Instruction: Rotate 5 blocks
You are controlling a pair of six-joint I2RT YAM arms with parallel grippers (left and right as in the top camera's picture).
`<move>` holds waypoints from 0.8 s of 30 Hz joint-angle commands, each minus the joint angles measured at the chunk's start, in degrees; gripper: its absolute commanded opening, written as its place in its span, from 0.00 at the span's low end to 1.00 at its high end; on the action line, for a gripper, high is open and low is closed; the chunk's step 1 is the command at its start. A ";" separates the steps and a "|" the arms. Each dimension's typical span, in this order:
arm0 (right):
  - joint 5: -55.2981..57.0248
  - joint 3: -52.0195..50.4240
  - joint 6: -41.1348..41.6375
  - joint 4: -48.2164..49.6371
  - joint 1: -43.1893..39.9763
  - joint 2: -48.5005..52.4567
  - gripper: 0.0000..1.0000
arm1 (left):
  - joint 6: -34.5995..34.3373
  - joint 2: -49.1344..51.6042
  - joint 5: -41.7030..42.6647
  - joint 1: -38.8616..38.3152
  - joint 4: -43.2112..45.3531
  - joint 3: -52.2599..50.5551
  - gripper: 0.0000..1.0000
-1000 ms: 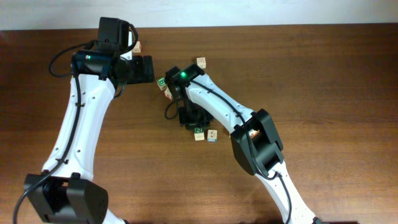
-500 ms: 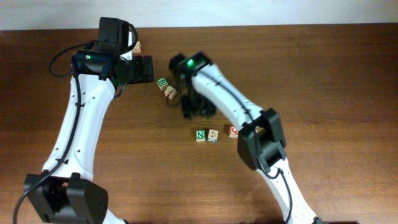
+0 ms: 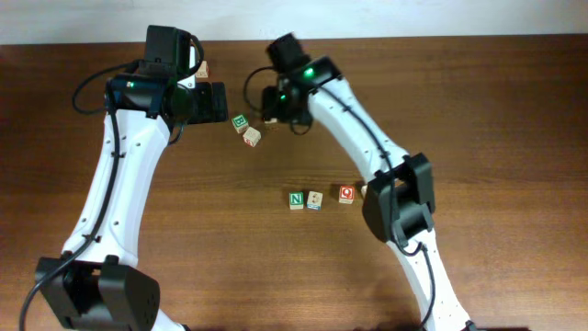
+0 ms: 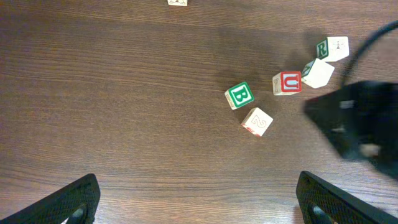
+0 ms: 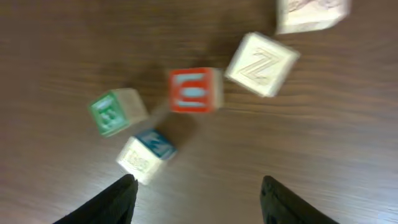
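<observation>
Right gripper (image 5: 198,186) gapes wide, empty; N block (image 3: 296,199), blue-marked block (image 3: 315,199), Q block (image 3: 346,194) line up left-to-right, N upright.

Green N block (image 3: 296,199), red Q block (image 3: 346,194), green B cube (image 4: 239,96), brown wood-grain table (image 3: 496,110)

Dark wooden table (image 3: 496,92), scattered alphabet blocks (image 3: 296,199)
</observation>
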 commanded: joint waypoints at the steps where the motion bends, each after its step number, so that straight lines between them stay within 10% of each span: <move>1: 2.93 -5.05 14.56 4.24 2.97 0.20 0.64 | -0.72 0.42 -0.85 -0.02 0.09 1.31 0.99; 24: 5.46 -10.71 16.74 15.78 5.42 2.19 0.57 | -0.72 0.42 -0.85 -0.02 0.09 1.31 0.99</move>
